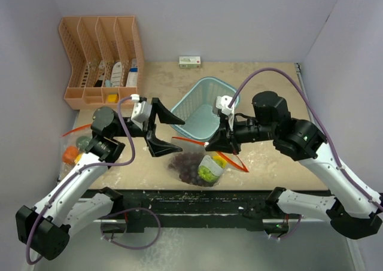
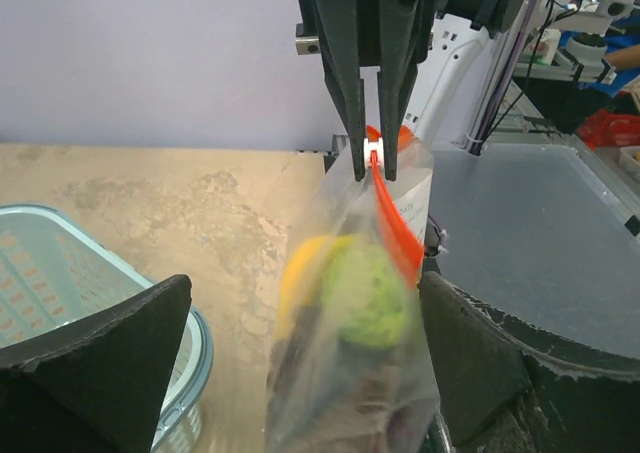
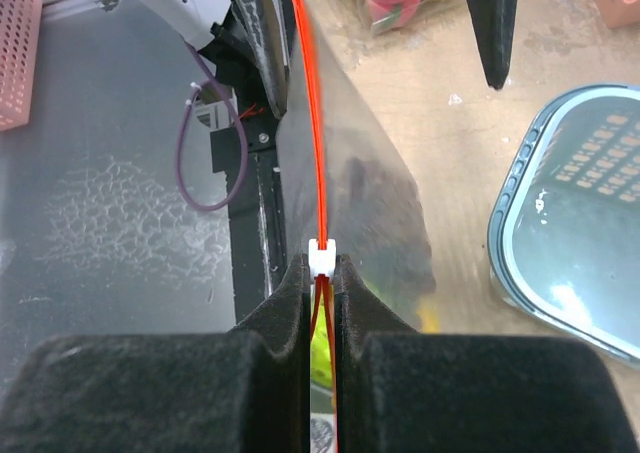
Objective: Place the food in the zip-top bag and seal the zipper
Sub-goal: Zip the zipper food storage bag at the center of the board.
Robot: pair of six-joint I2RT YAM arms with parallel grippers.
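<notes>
Clamping the zipper [image 3: 308, 123], the right pincer [image 3: 320, 273] grips the zip-top bag [image 3: 365, 198] mouth.

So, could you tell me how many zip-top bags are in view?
2. One bag sits front centre, its zipper pinched by the right end effector; a second bag lies at the left edge. Others may be hidden.

Left claw [image 2: 305, 285] spread wide; right claw [image 3: 320, 265] clamped.

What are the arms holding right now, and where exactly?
The right end effector pinches the bag by the white slider on its orange zipper. The left end effector is open, holding nothing.
</notes>
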